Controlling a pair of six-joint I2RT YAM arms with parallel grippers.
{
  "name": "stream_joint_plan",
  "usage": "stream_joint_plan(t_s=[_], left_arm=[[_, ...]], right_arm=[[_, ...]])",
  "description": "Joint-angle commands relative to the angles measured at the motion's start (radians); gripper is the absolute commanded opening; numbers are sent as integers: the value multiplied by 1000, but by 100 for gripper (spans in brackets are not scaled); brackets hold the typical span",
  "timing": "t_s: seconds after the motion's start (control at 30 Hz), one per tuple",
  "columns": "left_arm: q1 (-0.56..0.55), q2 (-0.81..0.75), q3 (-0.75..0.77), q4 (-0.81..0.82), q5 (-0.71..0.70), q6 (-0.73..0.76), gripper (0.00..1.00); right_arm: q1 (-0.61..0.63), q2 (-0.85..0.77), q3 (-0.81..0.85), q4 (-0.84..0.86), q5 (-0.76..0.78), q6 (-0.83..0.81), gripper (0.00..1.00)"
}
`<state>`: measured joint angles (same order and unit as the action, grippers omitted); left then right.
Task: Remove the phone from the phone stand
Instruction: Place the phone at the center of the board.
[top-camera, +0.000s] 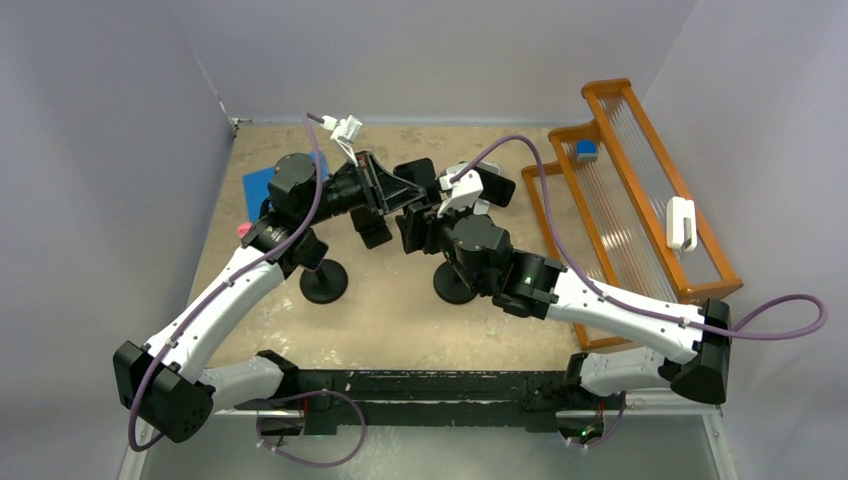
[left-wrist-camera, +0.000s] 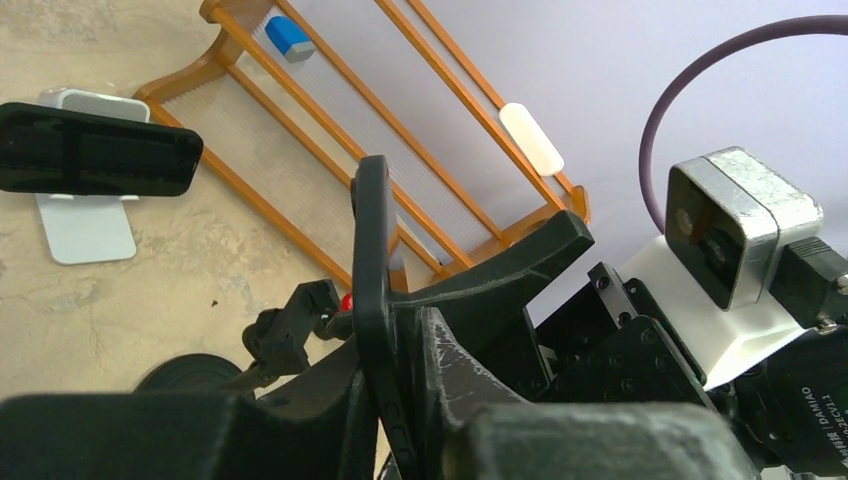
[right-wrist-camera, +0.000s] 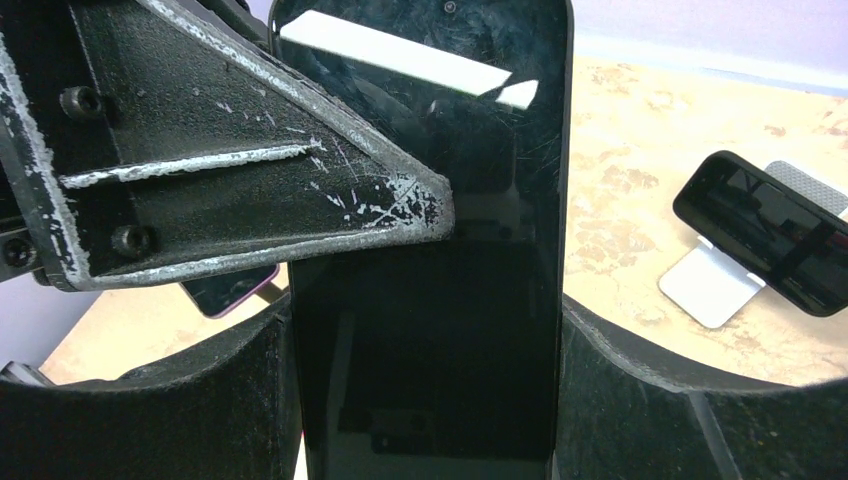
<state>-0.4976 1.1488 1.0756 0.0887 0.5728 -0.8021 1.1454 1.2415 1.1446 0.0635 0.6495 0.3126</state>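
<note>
One phone (right-wrist-camera: 430, 250) grasped, left of rack (top-camera: 608, 88).
Clamped by left gripper (top-camera: 400, 200) and right gripper (right-wrist-camera: 428, 400); a clean release by one is needed.

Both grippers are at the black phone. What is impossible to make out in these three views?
- Top view: the black glass-fronted phone is lost among both black wrists.
- Right wrist view: its lower end is cut off by the frame, and the left gripper's scuffed finger covers its upper left.
- Left wrist view: the phone shows edge-on only, so its back is unseen.
</note>
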Motion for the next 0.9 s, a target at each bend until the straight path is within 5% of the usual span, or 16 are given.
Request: stream_joint_plan(t_s=[0.0,0.13,0.3,0.47,0.63,0.87], left_arm=[[4,4,35,53,33,-5,9],[4,1,24,58,36,-5,0],[4,-20,16,60,19,0,0],[4,-57,4,54,-16,0,0],[4,-94,-8,42,-46,1,0],[5,-149,-3,-35,10,54,0]], right_arm=[[7,-19,60,84,29,10,0],[7,-32,45,87,1,8,3],[7,-62,30,70,-36,10,64],[7,-114,21,21,-83,34,89],[6,-194,-9,-43,-147,83,99],[7,-412,-218,35,-319,75,97]])
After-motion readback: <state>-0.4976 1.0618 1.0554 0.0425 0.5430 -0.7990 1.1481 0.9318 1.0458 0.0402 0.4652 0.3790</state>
